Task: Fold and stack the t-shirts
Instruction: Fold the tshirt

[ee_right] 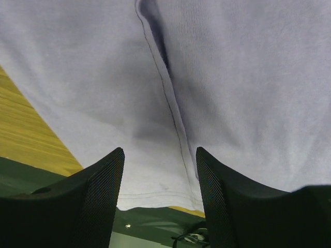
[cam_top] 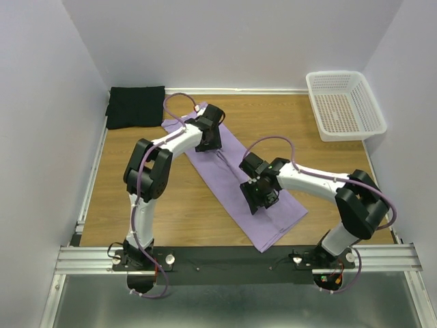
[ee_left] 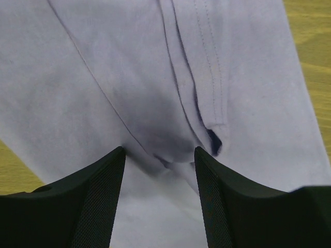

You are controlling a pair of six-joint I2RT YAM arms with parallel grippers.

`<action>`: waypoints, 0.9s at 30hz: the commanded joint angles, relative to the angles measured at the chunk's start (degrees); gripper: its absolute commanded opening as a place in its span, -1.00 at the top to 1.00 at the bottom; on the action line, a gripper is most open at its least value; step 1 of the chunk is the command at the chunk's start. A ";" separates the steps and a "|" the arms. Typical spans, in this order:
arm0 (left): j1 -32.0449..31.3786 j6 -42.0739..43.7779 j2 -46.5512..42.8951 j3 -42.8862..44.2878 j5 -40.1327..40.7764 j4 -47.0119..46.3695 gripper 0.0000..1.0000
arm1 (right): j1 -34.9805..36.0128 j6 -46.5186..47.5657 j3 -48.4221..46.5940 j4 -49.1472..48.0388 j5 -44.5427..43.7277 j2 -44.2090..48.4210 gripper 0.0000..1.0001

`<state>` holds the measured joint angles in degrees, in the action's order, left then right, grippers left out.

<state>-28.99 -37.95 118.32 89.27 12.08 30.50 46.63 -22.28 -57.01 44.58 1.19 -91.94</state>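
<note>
Lavender t-shirt (cam_top: 229,183) lies as long folded strip, diag. across worktop (cam_top: 191,215); black tee (cam_top: 135,106) folded at far-L corner. L fingers (ee_left: 103,196) & R fingers (ee_right: 101,196) both part open, empty, over strip's ends. Cloth looks soft, light, floppy; prob. best pinched at end edges.

The lavender t-shirt (cam_top: 220,174) is showing as soft, matt knit cloth, the black t-shirt (cam_top: 135,106) likewise. The table (cam_top: 191,215) is looking like smooth wood grain, the basket (cam_top: 334,72) like white perforated plastic.
</note>
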 commanded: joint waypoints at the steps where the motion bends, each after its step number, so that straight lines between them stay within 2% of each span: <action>1: -0.36 -0.72 3.13 2.12 2.25 0.79 -0.28 | -0.14 -0.04 1.90 1.13 2.41 -2.54 -0.32; 5: -0.89 1.21 6.03 4.14 1.99 0.79 -0.26 | -0.14 0.04 2.43 0.86 3.81 -3.59 -0.32; 13: -1.33 5.60 12.45 11.00 1.02 1.75 -0.26 | 0.91 -0.48 2.26 -3.09 12.78 -6.05 -0.32; 23: 0.68 11.94 26.77 34.62 1.20 5.62 -0.26 | 1.71 -1.45 -5.64 -8.63 14.10 -14.75 -0.32; 27: 2.62 12.20 28.54 38.25 -2.14 3.96 -0.26 | 1.71 -1.19 -9.16 -9.42 14.19 -18.62 -0.32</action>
<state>-29.34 -27.40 143.17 125.51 12.12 34.89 47.64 -24.08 -65.65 41.23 15.84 -104.77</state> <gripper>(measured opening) 0.631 0.656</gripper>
